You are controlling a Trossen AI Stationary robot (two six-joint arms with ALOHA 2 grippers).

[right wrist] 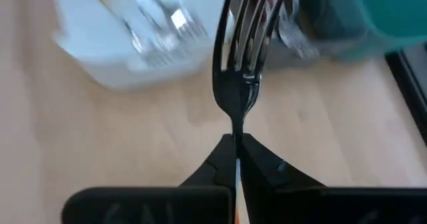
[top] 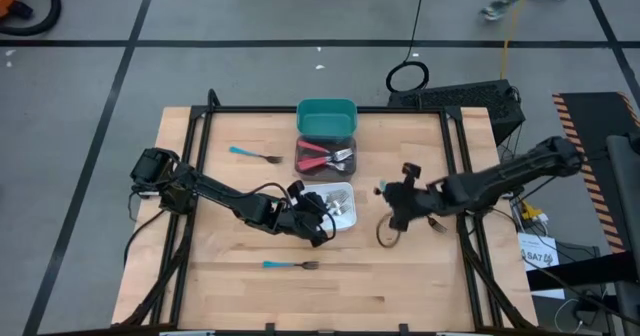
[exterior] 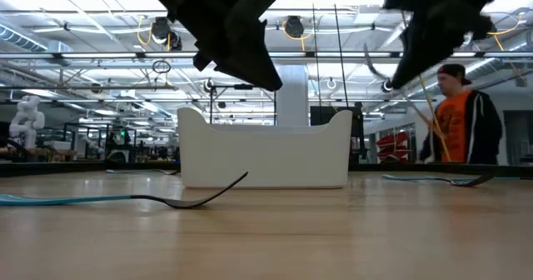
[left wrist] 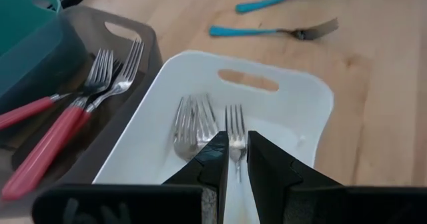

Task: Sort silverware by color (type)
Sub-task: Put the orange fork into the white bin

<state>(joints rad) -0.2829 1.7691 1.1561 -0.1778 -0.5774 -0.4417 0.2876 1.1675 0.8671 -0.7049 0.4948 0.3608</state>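
Blue forks (top: 255,156) on table: at least three; bins (top: 326,117): three.

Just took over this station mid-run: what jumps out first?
Only one gripper holds a fork: the left gripper is part open over the white bin at table centre, and the right gripper, just right of that bin, is shut on a fork. At least three blue forks lie loose on the table.

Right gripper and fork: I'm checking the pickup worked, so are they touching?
Touching. The right wrist view shows the right gripper with its fingers shut on the neck of the fork, holding it off the table.
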